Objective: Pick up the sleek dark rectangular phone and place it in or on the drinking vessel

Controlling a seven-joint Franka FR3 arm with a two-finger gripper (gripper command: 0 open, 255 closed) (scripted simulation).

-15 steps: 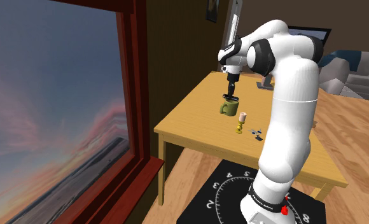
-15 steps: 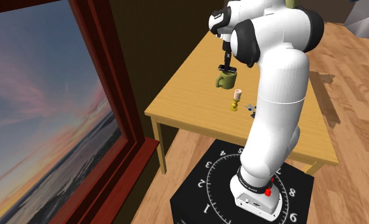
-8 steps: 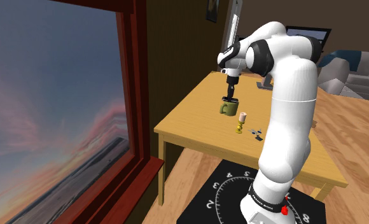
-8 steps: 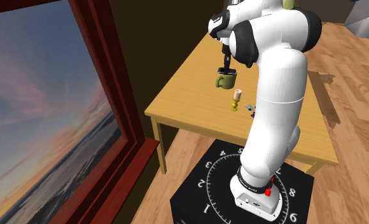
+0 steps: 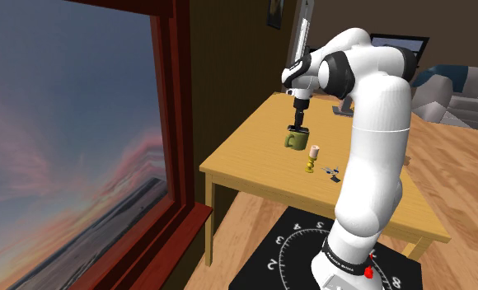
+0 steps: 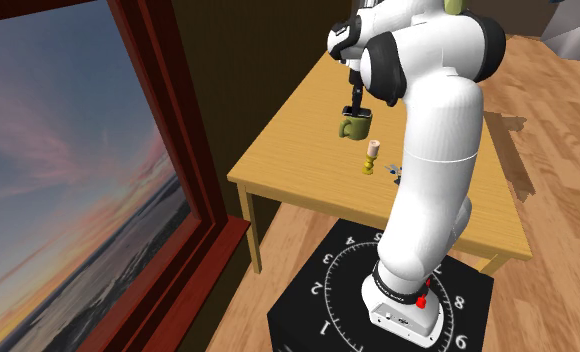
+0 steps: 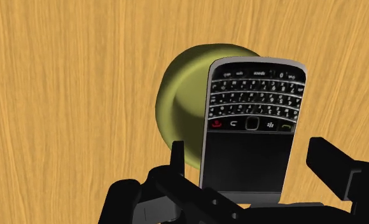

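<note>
**Phone over the mug, fingers spread**

Wrist view: your gripper (image 7: 248,149) points down at the wooden table (image 7: 62,95), w/ the phone (image 7: 253,121) between its fingers (image 7: 333,168). The fingers are spread. You can see a gap on each side of the phone, so neither one touches it and nothing is clasped.

The phone is black w/ a silver rim. Its keypad and dark screen face the camera, keypad end farther from the hand. That far end sits over the mouth of the mug (image 7: 183,102), a round olive-green one, and hides approx. half of the opening. You can't tell here whether the phone rests on the rim or reaches down inside.

Shoulder view: the gripper (image 5: 297,123) hangs right above the mug (image 5: 294,141), which stands near the middle of the table (image 5: 246,165) w/ its handle toward that view's left. A small cream-and-yellow piece (image 5: 312,158) stands upright near the mug, on the side toward the stand (image 5: 303,255). A small dark item (image 5: 332,172) lies just beside it. The arm (image 5: 377,123) rises from the stand and bends over toward the mug. A window w/ a dark red frame (image 5: 167,123) takes up that view's left, showing sunset sky.

Second exterior view: the gripper (image 6: 355,105) is directly over the mug (image 6: 355,126), the cream-and-yellow piece (image 6: 371,157) is near it, and the dark item (image 6: 396,170) is by the arm (image 6: 438,150). The table (image 6: 298,150) stands on a wood floor (image 6: 308,240) next to the window (image 6: 158,150).
</note>
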